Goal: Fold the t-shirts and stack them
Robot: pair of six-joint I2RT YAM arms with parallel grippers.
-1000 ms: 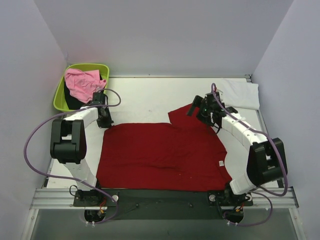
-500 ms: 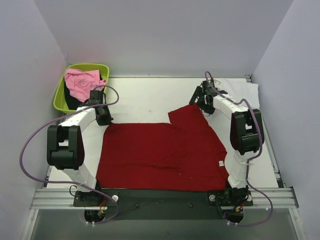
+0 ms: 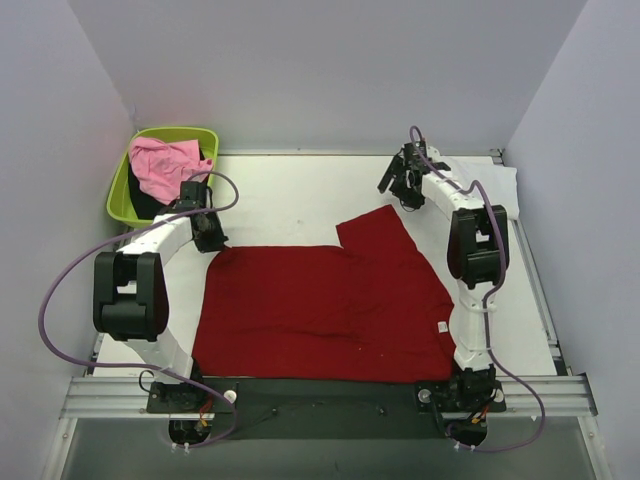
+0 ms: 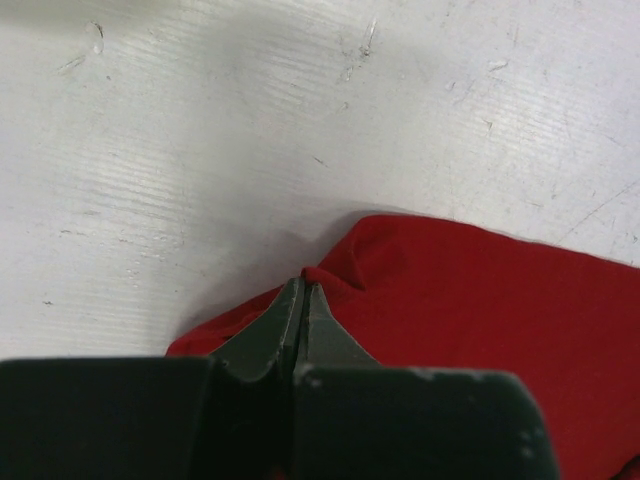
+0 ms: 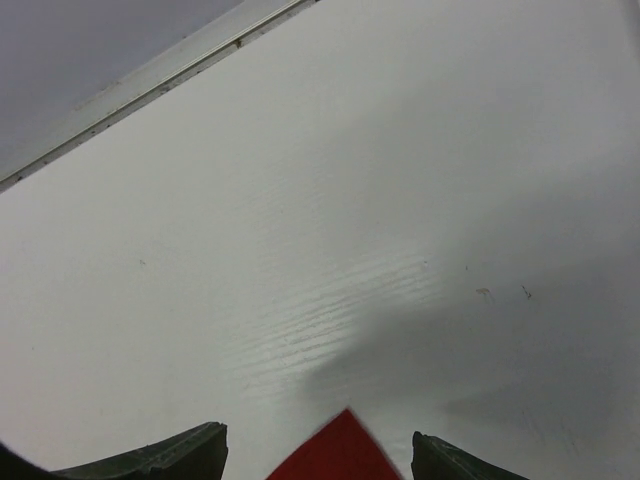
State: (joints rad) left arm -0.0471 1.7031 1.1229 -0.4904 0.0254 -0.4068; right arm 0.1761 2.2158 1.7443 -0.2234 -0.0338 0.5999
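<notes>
A deep red t-shirt [image 3: 330, 300] lies spread flat across the near half of the table. My left gripper [image 3: 211, 238] is at its far left corner, shut on a small raised fold of the red cloth [image 4: 318, 274]. My right gripper [image 3: 400, 186] hovers open just beyond the shirt's far right sleeve. The sleeve's red tip [image 5: 338, 452] shows between the two fingertips [image 5: 170, 458], untouched. A folded white t-shirt [image 3: 488, 186] lies at the far right. A pink t-shirt [image 3: 163, 166] and a black one [image 3: 148, 205] are bunched in the tub.
The lime-green tub [image 3: 125, 190] stands at the far left corner. Grey walls close in the table on three sides, and a metal rail [image 5: 150, 82] runs along the far edge. Bare white tabletop [image 3: 290, 195] stretches between the two grippers.
My right gripper has moved away from the red shirt's right sleeve toward the far edge, its arm stretching out. The left gripper has shifted only slightly and stays shut on the corner.
</notes>
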